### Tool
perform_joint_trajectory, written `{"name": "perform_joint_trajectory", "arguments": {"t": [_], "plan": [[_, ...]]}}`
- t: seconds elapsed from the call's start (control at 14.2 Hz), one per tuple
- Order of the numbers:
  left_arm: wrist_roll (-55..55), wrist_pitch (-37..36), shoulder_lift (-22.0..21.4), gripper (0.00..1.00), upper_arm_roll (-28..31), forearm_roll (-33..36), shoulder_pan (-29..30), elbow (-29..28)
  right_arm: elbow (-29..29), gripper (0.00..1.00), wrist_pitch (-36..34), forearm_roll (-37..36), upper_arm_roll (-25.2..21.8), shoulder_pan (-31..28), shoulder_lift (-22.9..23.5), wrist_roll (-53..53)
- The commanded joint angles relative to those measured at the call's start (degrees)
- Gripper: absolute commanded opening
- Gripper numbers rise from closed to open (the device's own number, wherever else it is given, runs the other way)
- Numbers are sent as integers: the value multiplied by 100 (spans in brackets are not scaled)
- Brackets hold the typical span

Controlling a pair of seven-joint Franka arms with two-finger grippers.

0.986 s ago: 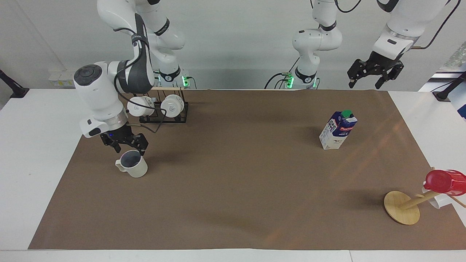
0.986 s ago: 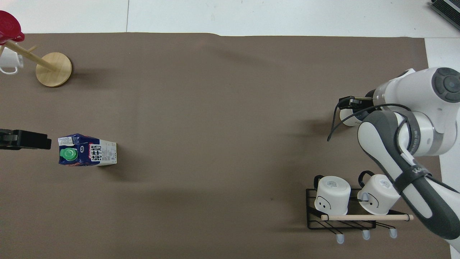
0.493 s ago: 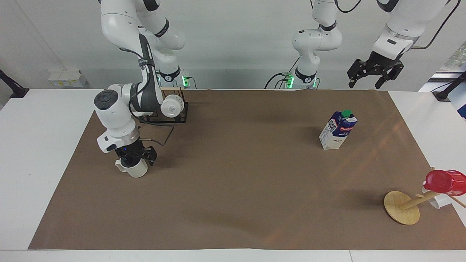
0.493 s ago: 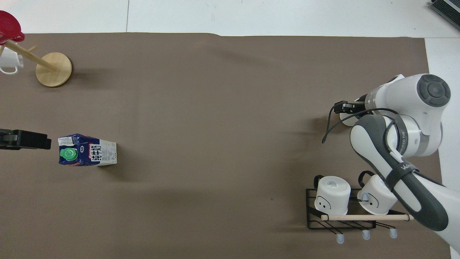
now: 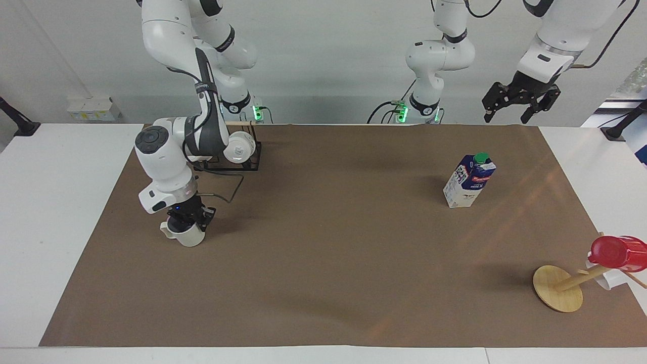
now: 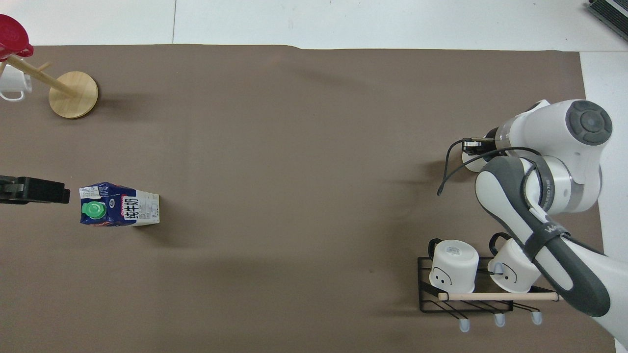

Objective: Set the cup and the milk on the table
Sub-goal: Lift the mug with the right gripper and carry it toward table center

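The off-white cup (image 5: 188, 236) stands upright on the brown sheet of the table (image 5: 323, 263) toward the right arm's end. My right gripper (image 5: 191, 220) is down on the cup's rim with its fingers closed on the wall; in the overhead view the gripper (image 6: 473, 145) and arm hide most of the cup (image 6: 471, 165). The milk (image 5: 469, 181) stands upright on the sheet toward the left arm's end and also shows in the overhead view (image 6: 120, 205). My left gripper (image 5: 520, 103) waits open in the air at the left arm's end, empty.
A black wire rack (image 5: 237, 163) with two white mugs stands nearer to the robots than the cup; it also shows in the overhead view (image 6: 471, 299). An upright wooden stand on a round disc base (image 5: 557, 288) holds a red cup (image 5: 619, 253) at the left arm's end.
My right gripper came down from just above the cup onto its rim and its fingers closed on the wall. The cup, milk and left arm have not moved.
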Motion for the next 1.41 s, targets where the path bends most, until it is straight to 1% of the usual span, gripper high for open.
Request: {"name": "perform_joint_trajectory", "arguments": {"t": [0.0, 0.07, 0.28, 0.42, 0.77, 0.85, 0.92, 0.99, 1.06, 1.34], "plan": [[-19, -130, 42, 100, -26, -42, 66, 120, 70, 0, -293, -74, 74, 65, -263, 318], [-19, -130, 42, 100, -26, -51, 66, 120, 148, 0, -355, -74, 74, 205, -342, 380], [-19, -130, 42, 100, -26, -42, 66, 120, 824, 0, -1109, -74, 74, 627, -317, 836], [-19, -130, 42, 100, -26, -51, 66, 120, 1097, 0, -1453, -92, 74, 1057, -317, 1257], [-19, -130, 42, 100, -26, -51, 66, 120, 1528, 0, -1568, -92, 65, 2085, -282, 2522], [-19, -130, 42, 100, -26, -51, 66, 120, 1634, 0, -1734, -74, 65, 2366, -264, 2777], [-19, -130, 42, 100, -26, -42, 66, 120, 1843, 0, -1927, -83, 65, 2525, -194, 3041], [-19, -130, 42, 100, -26, -51, 66, 120, 2037, 0, -2086, -100, 65, 2614, -133, 3226], [-19, -130, 42, 100, -26, -51, 66, 120, 2082, 0, -2148, -109, 65, 2684, -115, 3289], [-19, -130, 42, 100, -26, -51, 66, 120, 2320, 0, -2175, -109, 65, 2983, -18, 3316]]}}
